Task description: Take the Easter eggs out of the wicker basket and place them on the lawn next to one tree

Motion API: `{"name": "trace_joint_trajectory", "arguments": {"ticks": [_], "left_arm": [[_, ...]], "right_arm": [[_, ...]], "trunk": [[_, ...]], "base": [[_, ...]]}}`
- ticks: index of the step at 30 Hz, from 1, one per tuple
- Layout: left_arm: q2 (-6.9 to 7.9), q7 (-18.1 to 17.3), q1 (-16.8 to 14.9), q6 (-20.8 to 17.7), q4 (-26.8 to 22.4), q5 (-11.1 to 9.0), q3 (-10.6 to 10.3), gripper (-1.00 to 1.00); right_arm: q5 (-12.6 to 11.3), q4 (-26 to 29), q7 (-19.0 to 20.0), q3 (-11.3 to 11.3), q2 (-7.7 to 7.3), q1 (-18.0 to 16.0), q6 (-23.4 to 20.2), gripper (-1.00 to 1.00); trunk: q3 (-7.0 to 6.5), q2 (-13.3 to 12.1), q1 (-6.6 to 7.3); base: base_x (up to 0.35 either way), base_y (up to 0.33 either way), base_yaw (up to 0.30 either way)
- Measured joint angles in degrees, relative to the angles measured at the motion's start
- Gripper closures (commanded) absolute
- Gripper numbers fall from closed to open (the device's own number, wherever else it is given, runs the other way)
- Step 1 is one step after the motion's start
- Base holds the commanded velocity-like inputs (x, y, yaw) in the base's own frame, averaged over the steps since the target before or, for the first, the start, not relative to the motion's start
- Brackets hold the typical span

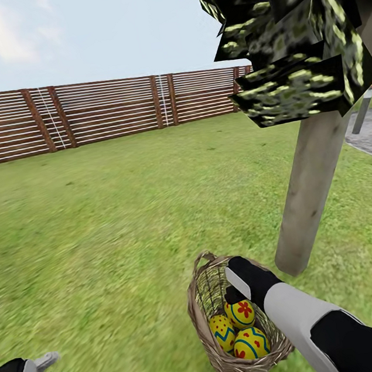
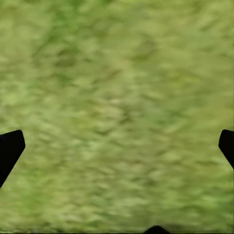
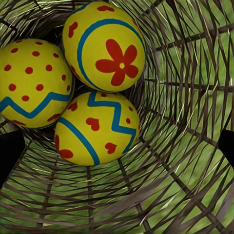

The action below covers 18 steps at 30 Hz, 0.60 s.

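Three eggs [image 3: 97,127] clustered at basket [image 1: 213,356] bottom, basket on lawn [image 1: 98,234] near tree [image 1: 311,192]. Right gripper [image 1: 236,288] inside rim, jaws wide, empty. Left gripper [image 1: 49,371] over grass, jaws wide. Eggs likely smooth, rigid, slippery: grip heart egg across its middle.

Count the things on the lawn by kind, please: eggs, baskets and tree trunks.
Easter eggs: 3, flower egg, dotted egg, heart egg, all inside the basket
Wicker basket: 1
Tree trunk: 1
Total: 5
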<state>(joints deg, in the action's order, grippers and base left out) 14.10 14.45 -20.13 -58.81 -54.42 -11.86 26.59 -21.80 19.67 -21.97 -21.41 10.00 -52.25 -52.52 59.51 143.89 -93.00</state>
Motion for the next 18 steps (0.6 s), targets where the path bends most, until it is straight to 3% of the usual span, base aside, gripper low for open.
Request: {"name": "trace_joint_trajectory", "arguments": {"ticks": [1, 3, 6, 11, 14, 17, 18], "left_arm": [[2.09, -1.7, -2.8, 0.0, 5.2, 0.0, -0.2, -1.0], [4.61, -3.8, -7.2, 0.0, 11.6, -0.1, -0.5, -1.0], [6.66, -5.3, -12.5, 0.1, 17.1, -0.2, -0.7, -1.0], [7.82, -6.2, -21.0, 0.1, 20.5, -0.3, -0.7, -1.0], [8.02, -6.4, -26.7, 0.1, 20.9, -1.9, -0.6, -1.0], [8.03, -6.5, -30.0, 0.1, 19.4, -5.5, -0.6, -1.0], [7.91, -6.5, -30.8, 0.1, 17.6, -8.2, -0.6, -1.0]], "right_arm": [[0.0, 0.0, 0.0, 0.0, 0.0, 0.0, 0.0, -1.0], [0.0, 0.0, 0.0, 0.0, 0.0, 0.0, 0.0, -1.0], [0.0, 0.1, 0.0, -0.1, 0.0, 0.0, 0.0, -1.0], [0.0, 0.3, 0.0, -0.1, 0.0, 0.0, 0.0, -1.0], [0.0, 0.2, 0.0, -0.1, 0.0, 0.0, 0.8, -1.0], [0.0, 0.2, 0.1, -0.2, 0.0, 0.0, 1.5, -1.0], [0.0, 0.2, 0.1, -0.1, 0.0, 0.0, 1.7, -1.0]], "trunk": [[0.0, 0.0, 0.0], [0.0, 0.0, 0.0], [0.0, 0.0, 0.0], [0.0, 0.0, 0.0], [0.0, 0.0, 0.0], [0.0, 0.0, 0.0], [0.0, 0.0, 0.01]], "base": [[0.0, 0.0, 0.0], [0.0, 0.0, 0.0], [0.0, 0.0, 0.0], [0.0, 0.0, 0.0], [0.0, 0.0, 0.0], [0.0, 0.0, 0.0], [0.0, 0.0, 0.0]]}}
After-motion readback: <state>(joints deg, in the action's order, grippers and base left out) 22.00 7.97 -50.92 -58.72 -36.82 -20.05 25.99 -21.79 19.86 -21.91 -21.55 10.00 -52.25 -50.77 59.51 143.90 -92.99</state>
